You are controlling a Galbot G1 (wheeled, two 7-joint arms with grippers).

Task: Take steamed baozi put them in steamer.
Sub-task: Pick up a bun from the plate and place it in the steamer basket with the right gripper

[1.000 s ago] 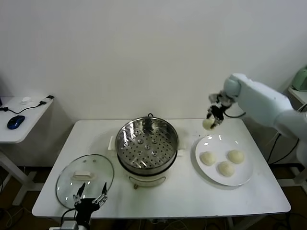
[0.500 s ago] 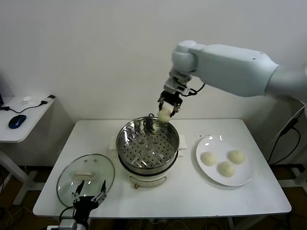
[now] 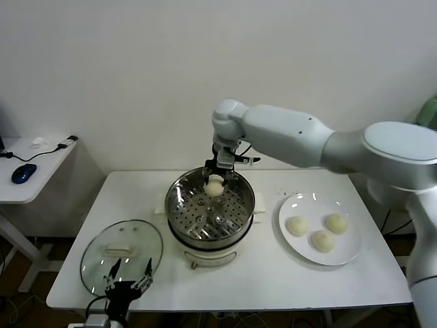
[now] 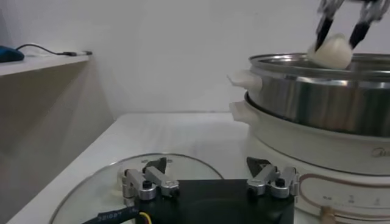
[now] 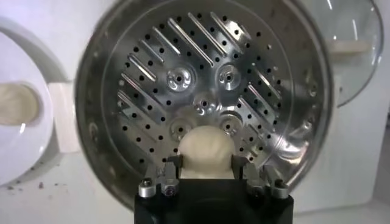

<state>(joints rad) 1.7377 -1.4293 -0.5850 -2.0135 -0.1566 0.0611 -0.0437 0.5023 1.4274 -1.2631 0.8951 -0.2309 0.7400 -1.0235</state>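
I see my left gripper (image 3: 128,276) idle and spread wide by the glass lid (image 3: 121,247). My right gripper (image 3: 216,179) pinches one baozi (image 3: 215,186) over the steamer (image 3: 210,208) — three baozi (image 3: 316,231) wait on the plate (image 3: 345,256).

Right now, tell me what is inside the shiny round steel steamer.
Only its bare perforated tray; the right hand holds one pale dough bun just above it. The tray beneath that bun is visible.

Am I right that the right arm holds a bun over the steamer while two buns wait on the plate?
Not quite: three buns wait on the plate, as the head view shows. The rest stands: the right gripper holds a bun over the steamer.
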